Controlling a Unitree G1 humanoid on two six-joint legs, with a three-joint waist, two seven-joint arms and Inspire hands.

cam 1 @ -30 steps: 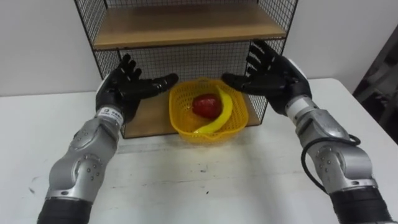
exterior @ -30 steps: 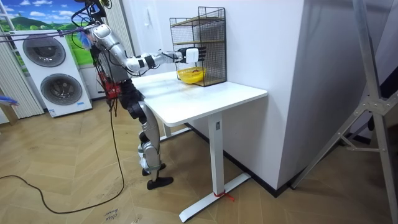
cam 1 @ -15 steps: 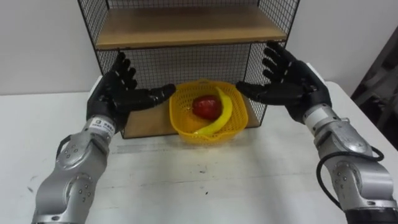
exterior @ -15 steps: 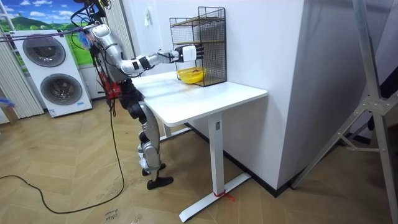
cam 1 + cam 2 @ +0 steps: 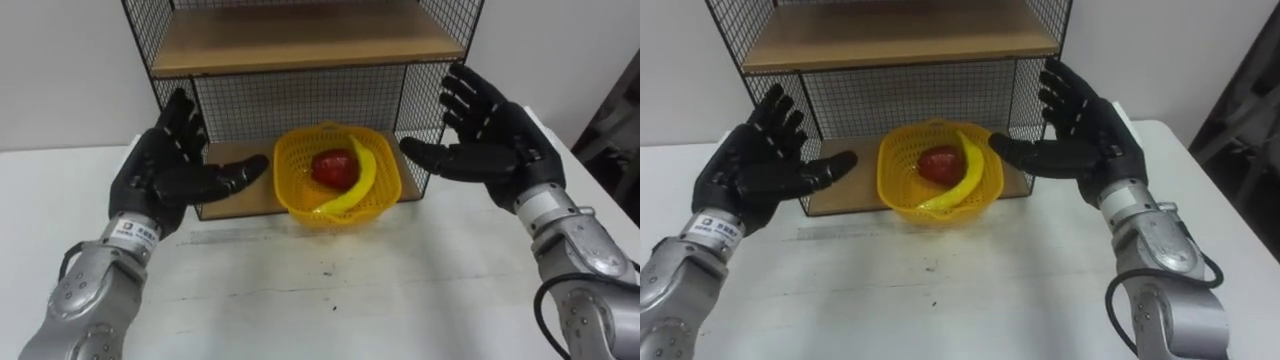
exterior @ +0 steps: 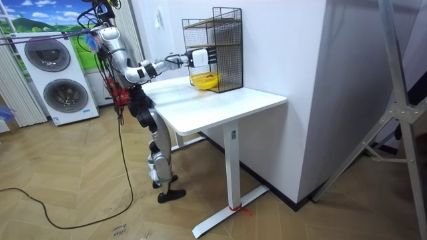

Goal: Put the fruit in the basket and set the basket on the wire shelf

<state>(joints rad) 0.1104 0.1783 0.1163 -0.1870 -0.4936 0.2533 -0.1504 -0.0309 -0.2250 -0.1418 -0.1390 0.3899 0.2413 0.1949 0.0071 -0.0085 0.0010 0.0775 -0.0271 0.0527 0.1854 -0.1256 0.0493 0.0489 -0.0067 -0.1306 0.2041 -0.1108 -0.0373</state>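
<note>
Hands (image 5: 160, 178) (image 5: 497, 142) wider apart above white table (image 5: 330, 300).

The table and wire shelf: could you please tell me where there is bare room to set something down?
The table is bare in front of the wire shelf, between the open left hand and right hand. The upper board is bare as far as it shows. The lower board has a free patch left of the basket; right of it is tight.
</note>
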